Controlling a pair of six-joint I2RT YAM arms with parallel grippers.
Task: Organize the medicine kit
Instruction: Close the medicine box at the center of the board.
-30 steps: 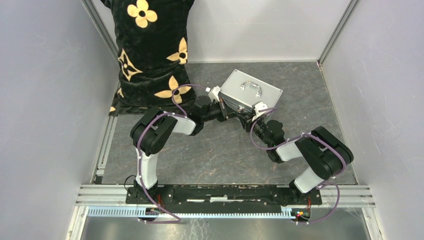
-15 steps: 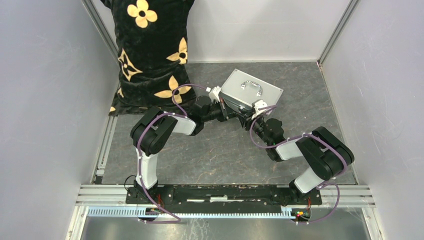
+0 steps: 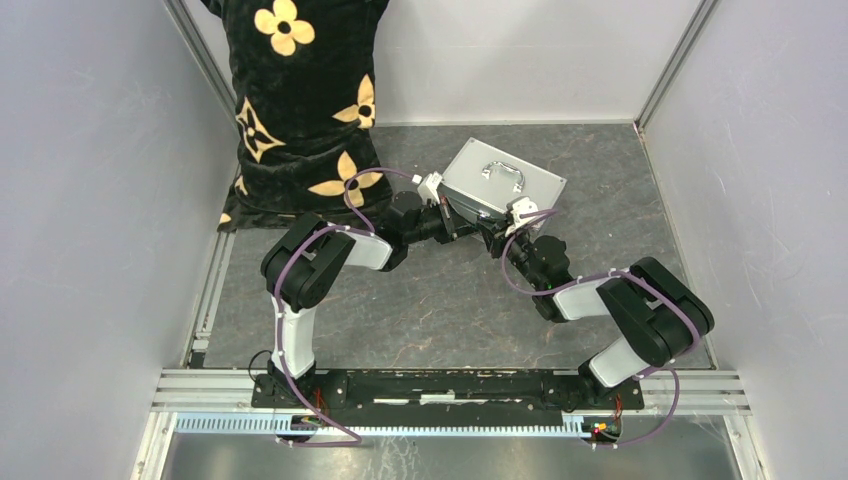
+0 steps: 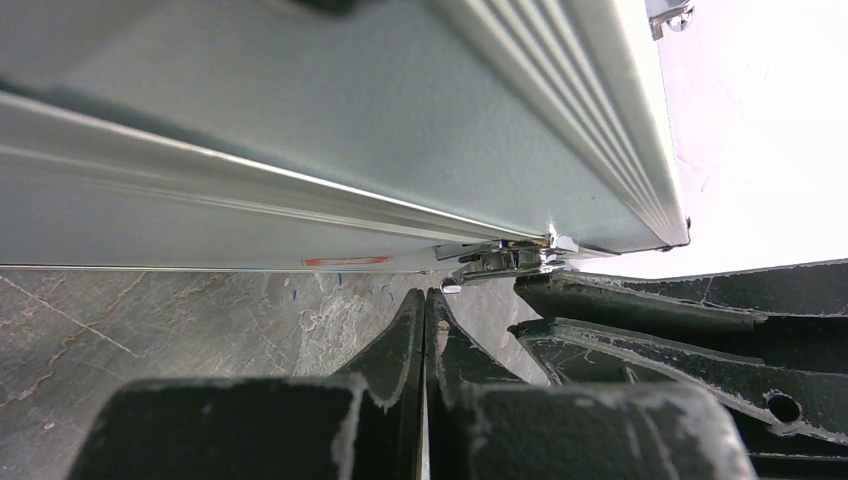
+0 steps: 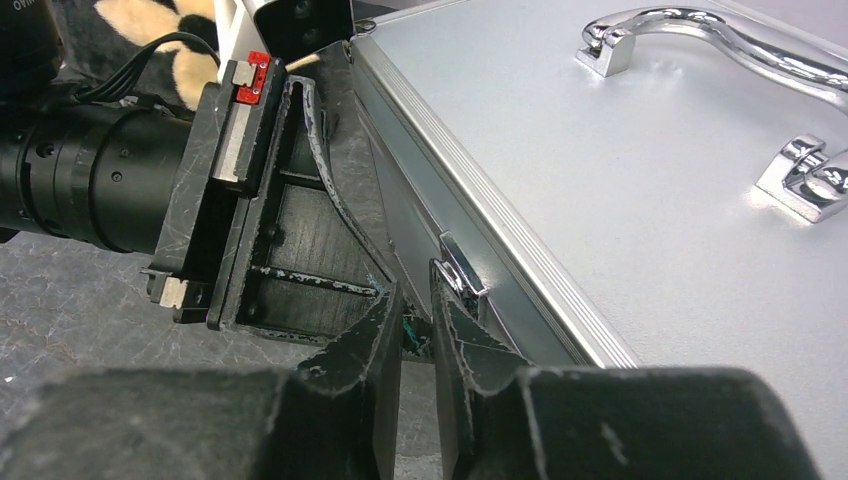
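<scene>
From above, the kit [image 3: 520,190] lies on the table [image 3: 420,310] towards the far middle, turned at an angle, lid down and chrome handle [image 3: 503,177] on top. A black cloth [image 3: 300,100] with gold flowers lies well to its left. My left claw [image 3: 452,222] is at the kit's near-left side and my right claw [image 3: 497,240] at its near side, the two close together just in front of the case. On my left wrist camera, my left claw's fingers are pressed flat together with no gap and nothing between them. Their tips sit well above the table and under the kit's ribbed edge, pointing at a small chrome latch [image 4: 500,262] on the case's side just beyond them. I cannot tell whether they touch it. On my right wrist camera, my right claw's fingers stand a narrow slit apart. Their tips are at the kit's side wall, right beside a latch, with the right finger's tip just under it. Something small and greenish shows deep in the slit, too small to make out, and I cannot see that I pinch anything. My left claw's body sits just to the left, close against the same wall.
</scene>
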